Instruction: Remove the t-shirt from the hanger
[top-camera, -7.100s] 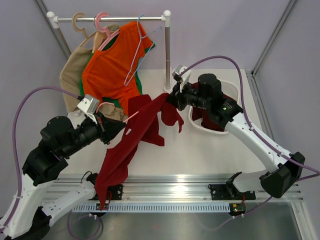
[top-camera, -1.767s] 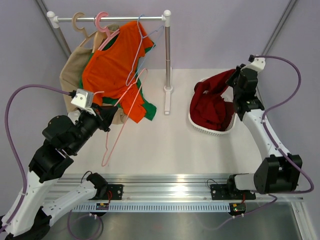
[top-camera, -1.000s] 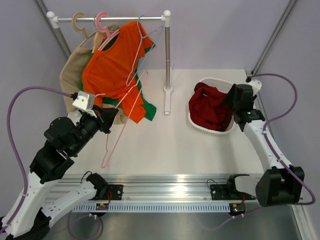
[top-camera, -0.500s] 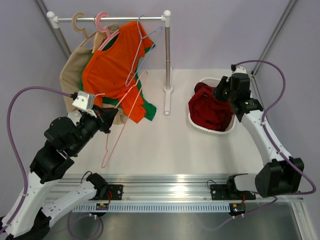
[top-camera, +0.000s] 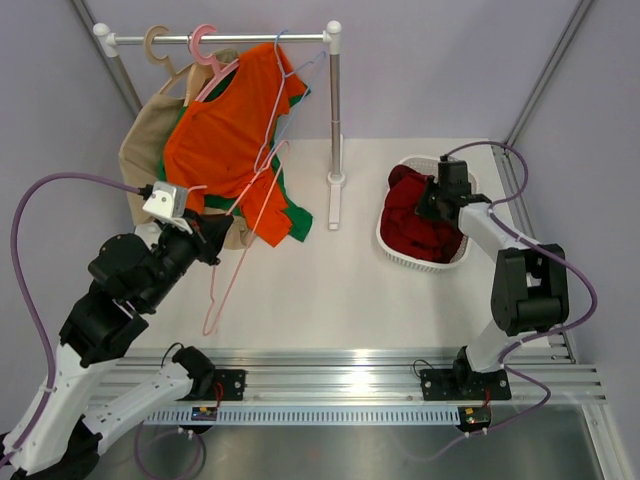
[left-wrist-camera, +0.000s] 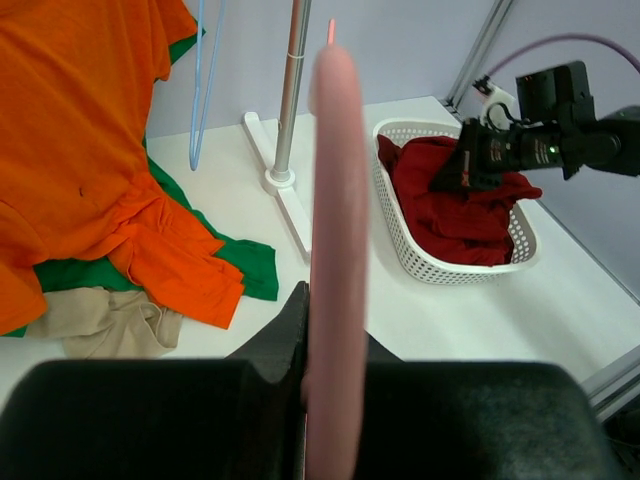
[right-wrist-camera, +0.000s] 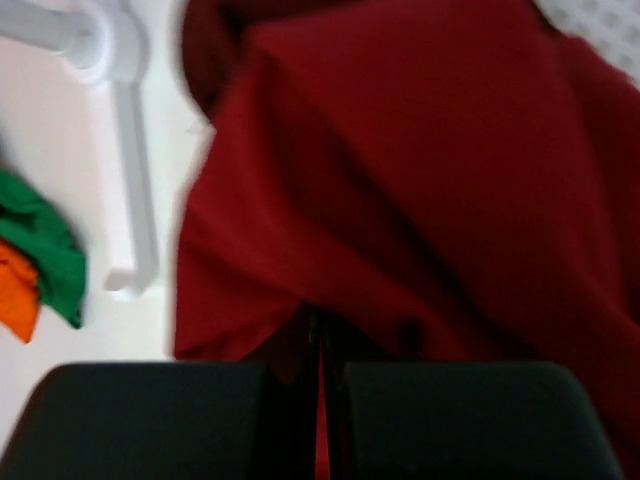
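Note:
The crimson t-shirt (top-camera: 412, 218) lies bunched in the white basket (top-camera: 420, 262) at the right, off the hanger. It also shows in the left wrist view (left-wrist-camera: 450, 190) and fills the right wrist view (right-wrist-camera: 400, 180). My right gripper (top-camera: 432, 200) is down on the heap, its jaws closed on a fold of the red cloth (right-wrist-camera: 320, 350). My left gripper (top-camera: 205, 240) is shut on the bare light-pink hanger (top-camera: 240, 262) and holds it slanted above the table. Up close the hanger shows as a pink bar (left-wrist-camera: 335, 250) between the fingers.
A white clothes rail (top-camera: 220, 38) with its post (top-camera: 335, 110) and foot (top-camera: 333, 205) stands at the back. An orange shirt with a green one behind it, a beige garment (top-camera: 145, 150) and a pale blue-lilac hanger (top-camera: 285, 70) hang from it.
The t-shirt came off the hanger and went into the basket. My right gripper has come down onto the heap. My left arm has shifted a little with the hanger.

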